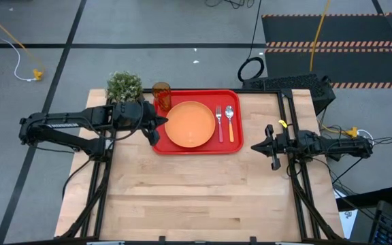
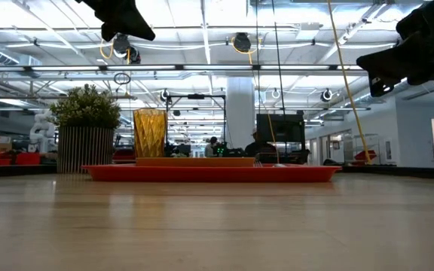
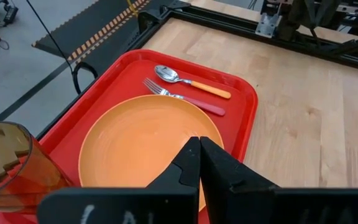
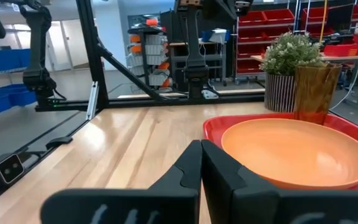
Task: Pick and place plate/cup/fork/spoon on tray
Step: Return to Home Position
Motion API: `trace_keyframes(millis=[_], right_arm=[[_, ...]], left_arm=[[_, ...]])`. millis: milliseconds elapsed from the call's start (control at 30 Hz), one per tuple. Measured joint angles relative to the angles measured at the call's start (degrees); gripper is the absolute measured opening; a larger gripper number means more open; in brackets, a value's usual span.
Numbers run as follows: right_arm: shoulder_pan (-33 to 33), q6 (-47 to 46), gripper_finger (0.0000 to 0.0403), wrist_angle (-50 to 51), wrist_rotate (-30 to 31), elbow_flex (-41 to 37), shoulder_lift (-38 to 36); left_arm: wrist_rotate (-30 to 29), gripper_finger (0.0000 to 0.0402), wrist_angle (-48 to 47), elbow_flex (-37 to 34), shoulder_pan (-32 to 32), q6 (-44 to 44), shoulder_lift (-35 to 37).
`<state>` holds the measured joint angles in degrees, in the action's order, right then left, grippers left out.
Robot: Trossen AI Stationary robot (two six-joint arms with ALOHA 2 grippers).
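The red tray (image 1: 197,147) lies at the table's far middle. On it rest the orange plate (image 1: 190,124), the red-handled fork (image 1: 219,124) and the orange-handled spoon (image 1: 231,125), side by side right of the plate. The amber cup (image 1: 161,95) stands upright in the tray's far left corner. My left gripper (image 1: 163,123) is shut and empty, raised above the tray's left edge; its wrist view shows its fingertips (image 3: 199,147) over the plate (image 3: 135,143). My right gripper (image 1: 256,145) is shut and empty, raised right of the tray, pointing toward it (image 4: 201,149).
A potted green plant (image 1: 124,86) stands on the table just left of the tray's far left corner, beside the cup. Bare wooden table (image 1: 196,197) stretches from the tray to the near edge. Black frame rails (image 1: 298,184) run along both sides.
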<state>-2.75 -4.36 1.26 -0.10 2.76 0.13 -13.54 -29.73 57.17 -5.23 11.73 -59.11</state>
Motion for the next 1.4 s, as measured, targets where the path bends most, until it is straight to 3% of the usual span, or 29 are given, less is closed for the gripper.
trace_keyframes(millis=[633, 867, 1167, 1400], right_arm=[[0.00, 0.58, 0.0000, -0.35, 1.32, 0.01, 0.03], [0.00, 0.56, 0.0000, -4.01, 1.60, -0.01, 0.06], [0.00, 0.54, 0.0000, -6.32, 1.56, -0.01, 0.05], [0.00, 0.54, 0.0000, -6.62, 1.58, -0.01, 0.44]], left_arm=[[0.75, 0.0004, 0.01, 0.00, 0.00, -0.67, 0.00], [9.29, 0.0002, 0.23, -0.81, 0.00, -3.99, 0.04], [11.12, 0.0001, 5.95, -9.89, 0.59, -1.96, 1.85], [9.36, 0.0001, 8.53, -18.09, 3.03, -0.44, 8.10]])
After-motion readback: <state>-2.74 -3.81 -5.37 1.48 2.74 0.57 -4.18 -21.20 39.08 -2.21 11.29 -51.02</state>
